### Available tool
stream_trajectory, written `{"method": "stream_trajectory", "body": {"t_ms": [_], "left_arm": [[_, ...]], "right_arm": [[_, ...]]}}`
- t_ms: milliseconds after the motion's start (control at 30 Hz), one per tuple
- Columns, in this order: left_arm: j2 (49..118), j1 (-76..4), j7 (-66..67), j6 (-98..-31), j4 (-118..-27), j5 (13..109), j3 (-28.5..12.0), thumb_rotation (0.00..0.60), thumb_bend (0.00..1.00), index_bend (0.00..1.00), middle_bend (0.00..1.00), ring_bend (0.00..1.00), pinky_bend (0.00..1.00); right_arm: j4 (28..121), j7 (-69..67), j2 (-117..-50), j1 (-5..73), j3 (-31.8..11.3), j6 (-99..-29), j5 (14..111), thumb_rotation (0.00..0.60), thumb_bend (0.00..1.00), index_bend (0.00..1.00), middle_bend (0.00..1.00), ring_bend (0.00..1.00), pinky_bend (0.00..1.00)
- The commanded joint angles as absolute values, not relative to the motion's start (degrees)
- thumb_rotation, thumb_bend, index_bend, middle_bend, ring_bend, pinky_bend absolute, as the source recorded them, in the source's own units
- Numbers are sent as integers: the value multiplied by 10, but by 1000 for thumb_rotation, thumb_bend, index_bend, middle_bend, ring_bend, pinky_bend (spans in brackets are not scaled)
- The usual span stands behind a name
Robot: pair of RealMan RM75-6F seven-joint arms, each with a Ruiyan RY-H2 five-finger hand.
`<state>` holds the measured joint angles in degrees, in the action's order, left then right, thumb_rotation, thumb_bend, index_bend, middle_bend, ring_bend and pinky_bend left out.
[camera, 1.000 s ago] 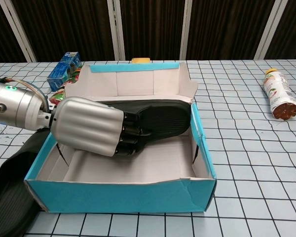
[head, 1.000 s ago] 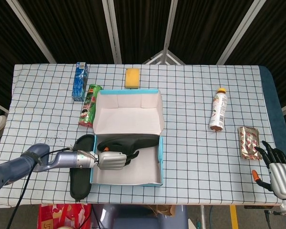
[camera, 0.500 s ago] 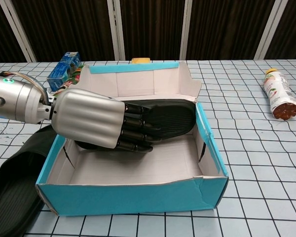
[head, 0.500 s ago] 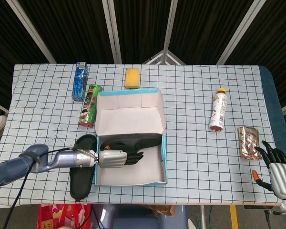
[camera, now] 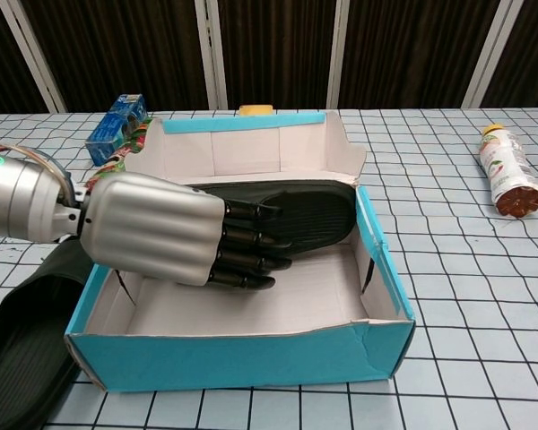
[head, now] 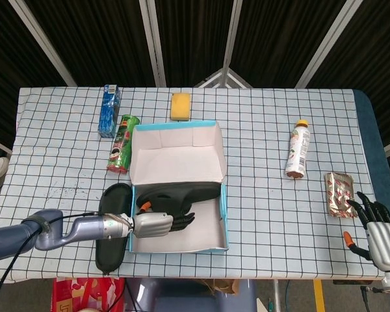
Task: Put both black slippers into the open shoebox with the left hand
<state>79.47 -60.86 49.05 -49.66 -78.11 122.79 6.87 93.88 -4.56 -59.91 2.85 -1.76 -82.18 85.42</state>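
Observation:
One black slipper (head: 182, 191) (camera: 300, 208) lies inside the open blue shoebox (head: 223, 214) (camera: 242, 355), along its far side. My left hand (head: 157, 224) (camera: 157, 228) is inside the box just in front of that slipper. Its fingers (camera: 251, 253) are stretched out flat beside the sole and hold nothing. The second black slipper (head: 109, 229) (camera: 25, 349) lies on the table against the box's left wall, under my left forearm. My right hand (head: 381, 231) rests at the table's right front corner, fingers apart, empty.
A green can (head: 122, 143) lies by the box's upright lid, with a blue carton (head: 109, 110) and a yellow sponge (head: 180, 106) behind it. A drink bottle (head: 298, 149) (camera: 507, 170) and a snack packet (head: 340, 194) lie on the right.
My left hand has let go of the slipper, straightened its fingers and drawn back toward the box's front. The slipper has settled in the box, which shifted slightly right.

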Motion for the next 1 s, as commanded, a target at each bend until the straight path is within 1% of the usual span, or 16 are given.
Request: {"method": "stream_trajectory", "body": {"t_ms": [33,133,200,267,367,500,567,633,700,800,867,933,1000], "left_arm": [[758,-588,545,-472,-842,1203,53,600,122,2,0,0,100],[729,-573,575,-464,-887,1188,44,600,124,2,0,0,100],[713,-565,583,-470,-915,1183,40,600,140,2,0,0,100],[695,-556,590,-493,-940,1192,37,600,168,2,0,0,100],[668,-539,592,-536,-963,1203,35,600,173,3,1,0,100],[634,-487,583,-614,-985,1198,40,600,173,24,44,0,102],[632,-431,554,-673,-995,1155,48,596,173,32,68,0,105],[642,-378,530,-733,-997,1117,51,562,173,36,99,0,106],[656,-326,507,-795,-992,1082,51,509,171,36,130,0,105],[677,-261,430,-855,-990,1014,55,481,163,36,137,0,105],[682,-232,363,-864,-996,965,59,466,158,36,134,0,105],[675,-216,296,-852,-1014,915,62,456,158,36,129,0,105],[660,-211,234,-832,-1026,871,55,454,157,36,128,0,105]], "right_arm": [[940,-45,-599,28,-17,-823,855,600,399,172,52,133,91],[941,-46,-598,27,-17,-825,857,600,400,172,52,132,91],[941,-47,-598,26,-17,-826,856,600,400,172,52,132,91],[940,-47,-598,26,-18,-826,854,600,399,172,52,132,90],[941,-49,-597,25,-18,-827,853,600,400,172,52,132,90],[942,-51,-596,24,-18,-830,855,600,399,172,52,132,91],[942,-52,-595,23,-17,-832,857,600,400,172,52,132,91],[943,-53,-595,22,-17,-833,859,600,400,172,52,133,91],[943,-53,-594,22,-16,-834,860,600,399,172,52,133,91],[944,-54,-594,22,-16,-833,859,600,400,172,52,132,90],[944,-52,-594,22,-16,-832,858,600,400,172,52,132,91],[946,-50,-594,23,-16,-831,859,600,400,172,52,132,91],[949,-46,-594,23,-15,-832,862,600,399,171,52,133,91]]}}
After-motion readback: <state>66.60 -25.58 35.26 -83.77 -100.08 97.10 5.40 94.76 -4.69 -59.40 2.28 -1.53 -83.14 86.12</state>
